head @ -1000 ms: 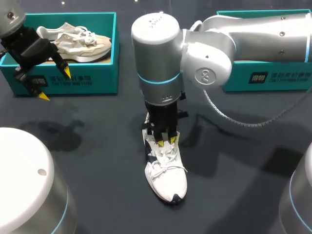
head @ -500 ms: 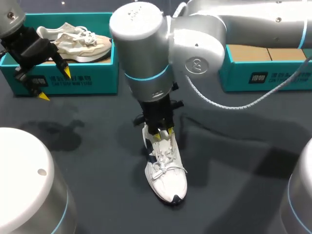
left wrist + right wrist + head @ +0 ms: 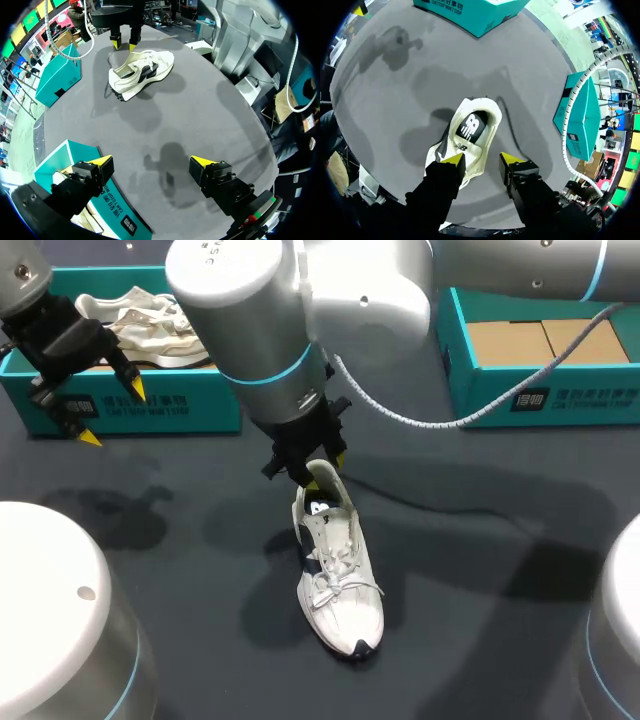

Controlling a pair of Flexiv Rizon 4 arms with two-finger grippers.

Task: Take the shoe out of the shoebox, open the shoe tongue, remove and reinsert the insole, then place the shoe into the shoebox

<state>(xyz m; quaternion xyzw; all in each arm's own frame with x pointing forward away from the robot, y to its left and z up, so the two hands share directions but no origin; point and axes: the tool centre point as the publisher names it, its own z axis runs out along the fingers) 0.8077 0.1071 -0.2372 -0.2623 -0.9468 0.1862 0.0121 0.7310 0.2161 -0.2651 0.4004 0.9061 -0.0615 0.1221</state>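
Note:
A white lace-up shoe lies on the dark table with its toe toward the near edge; its mouth gapes and shows a dark insole. My right gripper hangs just over the heel, open; in the right wrist view its fingers straddle the shoe's upper without clamping it. From the left wrist view the shoe lies far ahead. My left gripper is open and empty in front of the left shoebox; the same gripper shows open in its own view.
The left teal shoebox holds a beige shoe. A second teal shoebox at the back right shows only a cardboard bottom. My right arm's big body spans the table's back middle.
My right gripper has moved from over the laces back to the heel and its fingers have spread wider; the shoe's mouth now shows the insole. The left arm has not moved.

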